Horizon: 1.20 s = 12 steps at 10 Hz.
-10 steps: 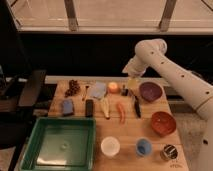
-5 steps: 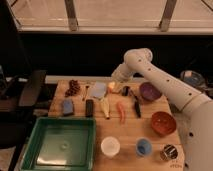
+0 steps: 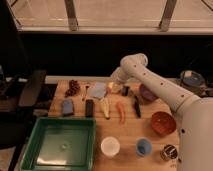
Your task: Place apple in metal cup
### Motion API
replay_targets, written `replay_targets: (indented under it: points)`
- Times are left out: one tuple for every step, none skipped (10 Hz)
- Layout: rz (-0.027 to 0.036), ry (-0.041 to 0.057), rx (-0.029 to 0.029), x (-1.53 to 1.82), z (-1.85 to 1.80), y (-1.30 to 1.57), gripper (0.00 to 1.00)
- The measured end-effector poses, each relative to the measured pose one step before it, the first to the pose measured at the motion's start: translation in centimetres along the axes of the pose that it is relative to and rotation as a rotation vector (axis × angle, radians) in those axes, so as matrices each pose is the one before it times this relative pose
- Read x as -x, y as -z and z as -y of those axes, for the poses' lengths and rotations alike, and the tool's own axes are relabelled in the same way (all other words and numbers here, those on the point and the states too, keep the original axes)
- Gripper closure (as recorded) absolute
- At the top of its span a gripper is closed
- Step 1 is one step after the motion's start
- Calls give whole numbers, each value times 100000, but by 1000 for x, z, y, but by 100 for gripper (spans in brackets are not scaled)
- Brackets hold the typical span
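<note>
The gripper (image 3: pixel 116 86) is low over the far middle of the wooden surface (image 3: pixel 152 107), at the end of a white arm (image 3: pixel 160 87) that reaches in from the right and bends at a rounded elbow. It sits right at the apple (image 3: pixel 114 88), a small orange-yellow shape partly hidden beneath it. Whether the gripper has closed on the fruit cannot be told. The apple is round, so it shows no long axis, and its stem end cannot be made out. It lies between a pale blue cloth (image 3: pixel 98 91) on its left and a purple bowl (image 3: pixel 147 93) on its right. The metal cup (image 3: pixel 169 151) is well apart from the apple, at the near right corner of the surface. It stands upright with its long axis vertical and its dark mouth facing up. To its left along the near edge are a blue cup (image 3: pixel 144 146) and a white cup (image 3: pixel 110 146), and a red bowl (image 3: pixel 163 122) sits just beyond it. An orange carrot (image 3: pixel 121 112) and a pale yellow banana-like piece (image 3: pixel 105 106) lie on the near side of the apple, both running roughly far to near. A green tray (image 3: pixel 35 145) fills the near left.
</note>
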Motion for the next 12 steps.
replay_targets:
  points:
    - [804,-144,-513,-166,544,-479,35]
    - [1873,911,426,-143,571,-493,35]
    - [393,194,-1,-75,164,-45,35]
    - [-73,-88,46,-91,-30,35,35]
    - [-61,-115,-2,-102,-23,26,35]
    - [-354,-108,-200,-104,-20,-25,35]
    - [-1244,-1107,-820,-279,123,-71,35]
    - [-3279,-1413,-958,-996,270,-299,35]
    - [-1560,-805,-374,-824,34,-763,35]
    - [-838,-327,-455,-361,101,-266,35]
    - [-741,-204,-289,-187,67,-336,35]
    - [-254,-151,-192,108,96,-682,35]
